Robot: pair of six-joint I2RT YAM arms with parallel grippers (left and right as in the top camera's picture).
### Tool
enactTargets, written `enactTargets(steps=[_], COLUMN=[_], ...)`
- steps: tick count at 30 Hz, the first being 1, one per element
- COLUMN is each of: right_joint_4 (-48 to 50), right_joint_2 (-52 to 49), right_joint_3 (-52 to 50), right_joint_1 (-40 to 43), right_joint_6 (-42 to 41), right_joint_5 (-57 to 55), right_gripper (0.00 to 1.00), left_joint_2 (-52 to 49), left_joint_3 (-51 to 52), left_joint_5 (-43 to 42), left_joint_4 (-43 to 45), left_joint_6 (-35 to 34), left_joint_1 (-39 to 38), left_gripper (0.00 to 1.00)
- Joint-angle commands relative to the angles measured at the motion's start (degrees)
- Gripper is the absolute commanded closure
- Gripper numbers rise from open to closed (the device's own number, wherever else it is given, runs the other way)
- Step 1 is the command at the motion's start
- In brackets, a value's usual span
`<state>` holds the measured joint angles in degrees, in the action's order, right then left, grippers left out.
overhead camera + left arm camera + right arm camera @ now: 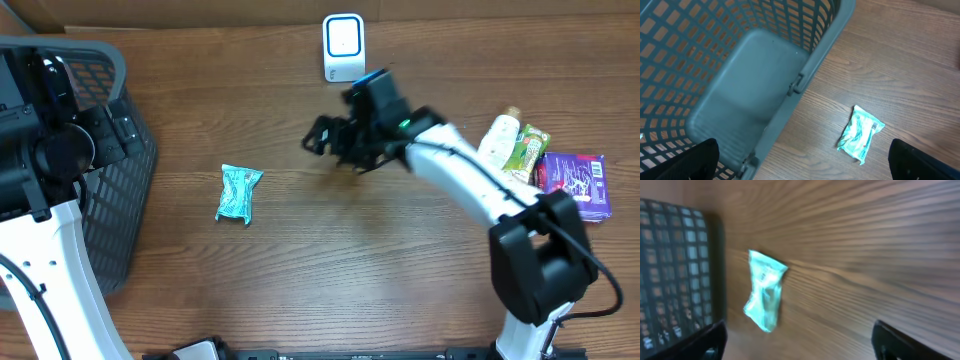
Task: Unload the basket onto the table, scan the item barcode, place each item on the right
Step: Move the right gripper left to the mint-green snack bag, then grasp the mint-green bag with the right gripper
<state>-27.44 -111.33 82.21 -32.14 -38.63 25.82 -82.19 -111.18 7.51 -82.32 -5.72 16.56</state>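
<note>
As it lies flat on the tabletop (330, 270), the teal packet (238, 193) sits just right of the basket (130, 190), untouched. Left pincer (805, 167) hangs over the basket, wide and empty. Right pincer (325, 142), likewise wide and empty, hovers beyond the packet. White scanner (343, 47) stands farthest.

Two robot arms, the left arm (45, 250) and the right arm (465, 172). On the one table (350, 270) I count one grey basket (110, 180), one white scanner (343, 47), one teal packet (238, 193), one green packet (527, 150), one white bottle (497, 140) and one purple box (577, 185).
</note>
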Motion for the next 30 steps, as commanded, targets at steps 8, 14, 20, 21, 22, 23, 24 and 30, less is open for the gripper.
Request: enactTargets(steps=[8, 14, 20, 21, 22, 23, 24, 30], right_joint_4=[10.9, 17.0, 23.7, 24.8, 25.9, 26.3, 26.6, 27.8], right_joint_2=[-5.6, -10.3, -13.3, -13.9, -14.3, -14.6, -14.9, -17.8], right_joint_3=[-3.0, -3.0, -3.0, -3.0, -3.0, -3.0, -3.0, -3.0], right_joint_1=[-13.9, -17.1, -20.2, -20.7, -21.0, -21.1, -21.1, -21.1], right_joint_6=[-7.4, -4.9, -4.8, -4.8, -4.6, -4.6, -4.7, -10.1], right_joint_5=[-11.0, -10.8, -10.8, -10.9, -11.3, -12.0, -12.6, -15.2], right_gripper=[0.16, 0.28, 0.39, 0.39, 0.41, 0.43, 0.45, 0.67], left_joint_2=[-0.1, -0.1, -0.1, -0.1, -0.1, -0.1, -0.1, -0.1], left_joint_3=[-1.0, -0.9, -1.0, -1.0, -1.0, -0.9, -0.9, -0.9], left_joint_5=[-0.3, -0.3, -0.3, -0.3, -0.3, -0.3, -0.3, -0.3], left_joint_4=[0.1, 0.1, 0.0, 0.0, 0.1, 0.0, 0.1, 0.0], left_joint_6=[-0.7, -0.7, -0.7, -0.7, -0.7, -0.7, -0.7, -0.7], left_joint_1=[0.2, 0.2, 0.2, 0.2, 0.2, 0.2, 0.2, 0.1], left_gripper=[0.0, 0.0, 0.01, 0.0, 0.0, 0.01, 0.01, 0.0])
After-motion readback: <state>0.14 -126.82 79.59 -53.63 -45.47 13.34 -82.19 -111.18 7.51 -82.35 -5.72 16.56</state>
